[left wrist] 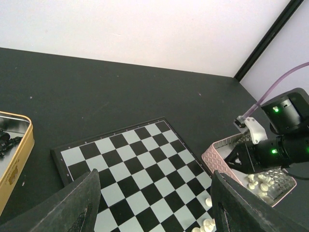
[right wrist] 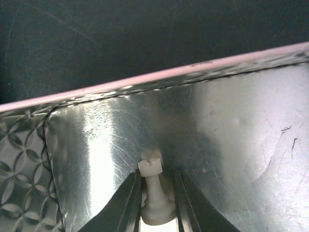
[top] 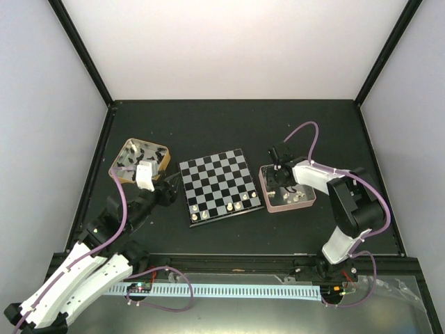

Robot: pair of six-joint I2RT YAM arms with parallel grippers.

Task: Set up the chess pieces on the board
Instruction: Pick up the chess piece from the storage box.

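Pink tray (right wrist: 193,71) wall just beyond right tool (right wrist: 157,180) gripping chess piece (right wrist: 151,166).

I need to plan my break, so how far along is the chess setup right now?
Early days. Done: a few white pieces stand along the near edge of the board. In hand: the right hand is closed on a notch-topped piece inside the pink tray; the left hand hangs open, empty. Left: more white pieces in the tray, and the black pieces in the gold tin.

Board (left wrist: 140,164) — near side cut off at the bottom edge
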